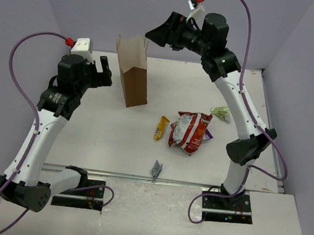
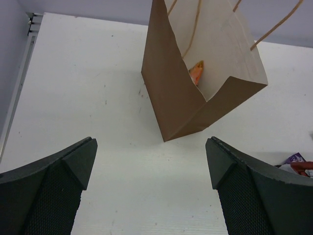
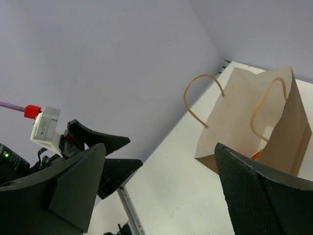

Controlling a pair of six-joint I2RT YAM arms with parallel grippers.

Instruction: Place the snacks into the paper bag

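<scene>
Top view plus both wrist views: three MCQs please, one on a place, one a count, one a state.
1. Where is the orange packet? A on the floor; B inside the paper bag; C on a shelf.
2. How many snacks lie on the table outside the bag? A two; B six; C four.
3. The right gripper is: A open and empty; B shut on a handle; C shut on a packet.

Key:
1 B: the left wrist view shows it down in the bag's white inside.
2 C: the yellow bar, chip bag, purple packet and pale green packet; the grey scrap is no snack.
3 A: its fingers stand wide apart with nothing between them.
</scene>
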